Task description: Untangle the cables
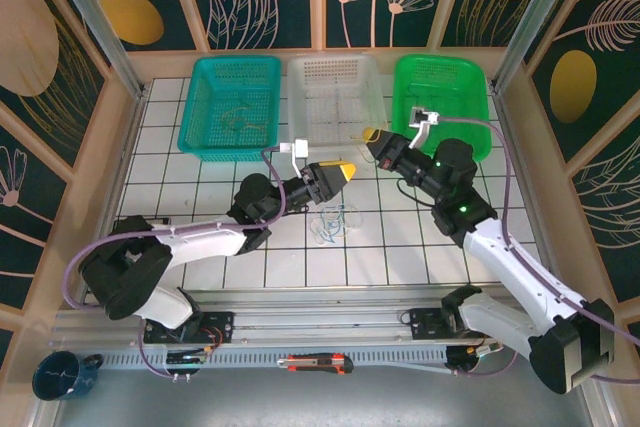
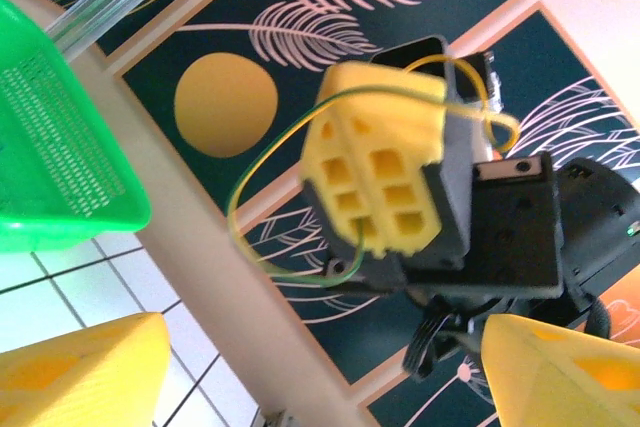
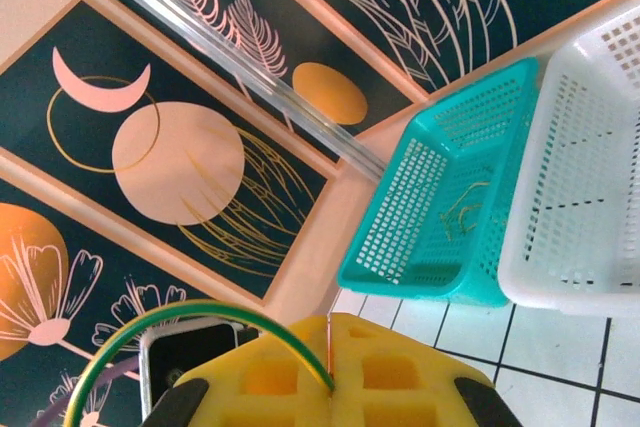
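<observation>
One yellow-green cable [image 3: 200, 306] sits clamped in the right tool [image 1: 372, 137]; the left tool [image 1: 348, 168] gapes wide.

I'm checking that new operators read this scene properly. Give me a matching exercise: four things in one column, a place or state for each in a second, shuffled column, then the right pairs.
Things
1. teal basket
2. green basket
3. right gripper
4. loose cables

Place or state
A. shut on a thin yellow-green cable
B. right end of the basket row
C. lying in a small heap on the tiled table
D. left end of the basket row

Pairs: 1-D, 2-B, 3-A, 4-C
</observation>
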Controlling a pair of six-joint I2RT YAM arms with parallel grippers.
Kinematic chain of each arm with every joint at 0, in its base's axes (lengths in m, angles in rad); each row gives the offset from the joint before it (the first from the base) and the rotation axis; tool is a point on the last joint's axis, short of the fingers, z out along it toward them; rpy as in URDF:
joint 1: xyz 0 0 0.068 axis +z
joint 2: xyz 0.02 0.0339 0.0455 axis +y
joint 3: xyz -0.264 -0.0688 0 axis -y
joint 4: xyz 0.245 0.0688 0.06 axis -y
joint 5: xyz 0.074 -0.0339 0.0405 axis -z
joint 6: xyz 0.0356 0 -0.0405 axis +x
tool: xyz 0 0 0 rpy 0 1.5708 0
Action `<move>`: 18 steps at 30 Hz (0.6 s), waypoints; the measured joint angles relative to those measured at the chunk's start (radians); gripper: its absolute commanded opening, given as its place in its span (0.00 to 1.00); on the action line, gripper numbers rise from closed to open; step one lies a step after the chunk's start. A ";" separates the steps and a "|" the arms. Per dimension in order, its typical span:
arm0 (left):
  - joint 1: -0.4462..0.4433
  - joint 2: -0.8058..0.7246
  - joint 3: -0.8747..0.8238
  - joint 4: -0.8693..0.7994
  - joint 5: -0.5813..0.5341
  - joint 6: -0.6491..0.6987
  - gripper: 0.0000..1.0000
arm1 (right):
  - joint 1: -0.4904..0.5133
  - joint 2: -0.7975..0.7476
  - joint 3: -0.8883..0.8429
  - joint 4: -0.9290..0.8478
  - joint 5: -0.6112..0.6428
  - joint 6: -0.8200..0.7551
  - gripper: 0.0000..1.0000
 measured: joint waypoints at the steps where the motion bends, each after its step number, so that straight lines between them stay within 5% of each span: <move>1: 0.000 0.003 0.007 0.005 0.000 -0.002 0.78 | 0.008 0.005 0.000 0.005 0.000 0.001 0.00; 18: 0.017 0.055 0.018 0.063 -0.012 -0.026 0.67 | 0.088 0.025 0.000 0.035 0.011 0.010 0.00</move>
